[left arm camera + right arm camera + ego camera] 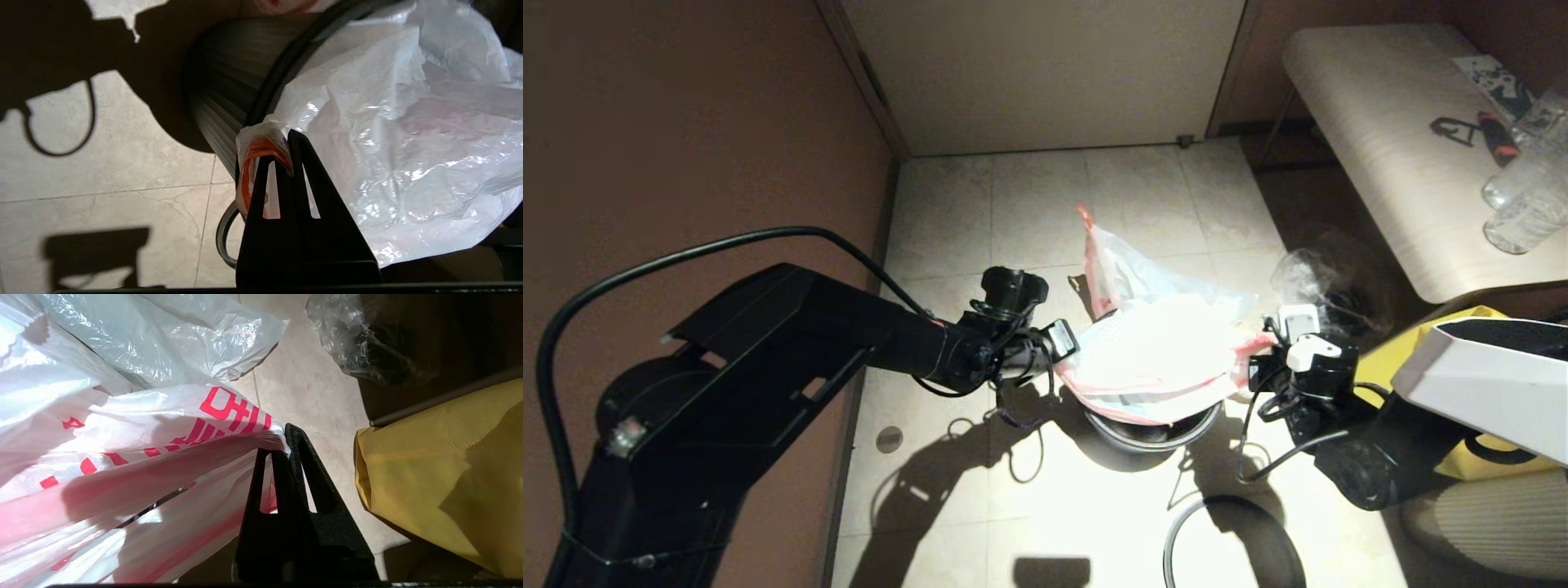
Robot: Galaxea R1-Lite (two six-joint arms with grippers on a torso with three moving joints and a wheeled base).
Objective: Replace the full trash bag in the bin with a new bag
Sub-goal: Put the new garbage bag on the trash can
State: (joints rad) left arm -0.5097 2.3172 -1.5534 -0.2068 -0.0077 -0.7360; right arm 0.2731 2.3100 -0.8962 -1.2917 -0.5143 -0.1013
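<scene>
We take the bin (1156, 431) as our landmark — a small round black bucket on the pale tiled floor (1029, 204), its ribbed wall plain in the left wrist view. The biggest thing near it is the light wooden table (1388, 155), well off beyond the bin toward the robot's right. Next comes the yellow tote bag (445, 482), on the floor just right of the bin. Over the bin's mouth spreads the new bag (1168, 351), milky white with red characters, stretched between our two grippers. Behind the bin, touching the new bag, lies the full trash bag (1119, 269) with an orange-pink handle sticking up. A clear bag with dark contents (367, 339) sits right of and beyond the bin. At the bin's left rim the left gripper (287, 153) is pinched on a bunched, orange-tinted edge of plastic — at the right side the right gripper (283, 447) is pressed together on the new bag's edge.
</scene>
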